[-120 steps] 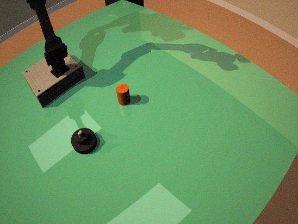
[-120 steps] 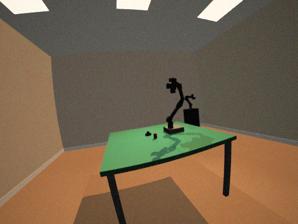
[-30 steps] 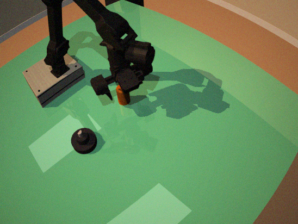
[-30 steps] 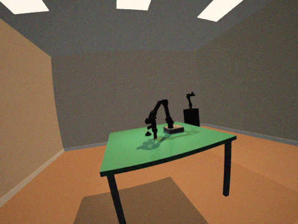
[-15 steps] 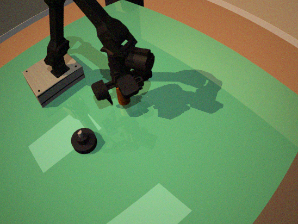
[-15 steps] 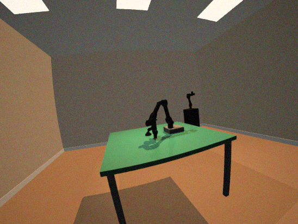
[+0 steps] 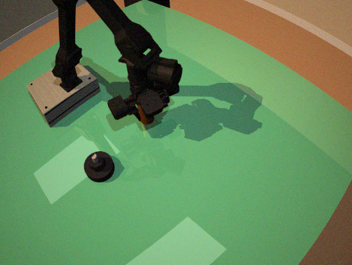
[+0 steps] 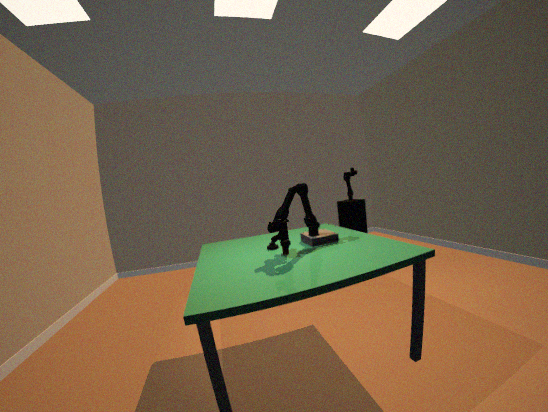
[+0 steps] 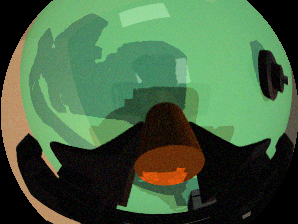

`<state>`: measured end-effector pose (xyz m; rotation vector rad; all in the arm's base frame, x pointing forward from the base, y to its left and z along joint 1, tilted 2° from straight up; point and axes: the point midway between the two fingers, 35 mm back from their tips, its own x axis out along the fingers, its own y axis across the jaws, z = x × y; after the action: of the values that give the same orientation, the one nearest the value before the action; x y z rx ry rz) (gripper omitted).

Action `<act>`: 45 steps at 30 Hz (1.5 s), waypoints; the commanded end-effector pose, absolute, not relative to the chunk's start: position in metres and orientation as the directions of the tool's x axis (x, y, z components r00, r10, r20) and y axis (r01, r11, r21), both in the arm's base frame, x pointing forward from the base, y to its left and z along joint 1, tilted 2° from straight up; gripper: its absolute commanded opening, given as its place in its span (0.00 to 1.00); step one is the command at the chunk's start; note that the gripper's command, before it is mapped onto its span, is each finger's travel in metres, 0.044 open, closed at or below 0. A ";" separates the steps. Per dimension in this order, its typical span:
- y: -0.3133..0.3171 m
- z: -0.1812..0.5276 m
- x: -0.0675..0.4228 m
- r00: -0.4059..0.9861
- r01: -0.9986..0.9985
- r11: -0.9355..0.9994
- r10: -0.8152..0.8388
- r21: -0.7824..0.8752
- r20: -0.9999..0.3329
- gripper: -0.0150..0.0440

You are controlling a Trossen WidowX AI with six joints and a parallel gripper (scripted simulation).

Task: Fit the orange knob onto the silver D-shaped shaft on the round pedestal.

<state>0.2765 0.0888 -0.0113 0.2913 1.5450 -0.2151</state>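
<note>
The orange knob (image 7: 147, 119) (image 9: 168, 137) stands upright on the green table (image 7: 231, 180) near the middle. My gripper (image 7: 143, 113) (image 9: 165, 125) is down around it, one finger on each side, and is shut on its sides. The knob's underside and its hole are hidden. The round black pedestal (image 7: 99, 170) (image 9: 269, 74) stands on the table to the front left of the knob, well apart from it. Its short silver shaft (image 7: 95, 157) points up. In the far room view the gripper (image 8: 285, 250) is low at the table top.
The arm's grey base block (image 7: 54, 96) (image 8: 320, 238) sits at the back left of the table. Pale rectangular reflections (image 7: 61, 167) lie on the table near the pedestal and at the front. The table edge curves along the right side.
</note>
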 end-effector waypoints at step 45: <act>0.069 0.152 0.275 0.111 0.293 0.894 0.319 0.338 -0.941 0.25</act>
<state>0.2755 0.0718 0.1452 0.4693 1.5013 -0.0335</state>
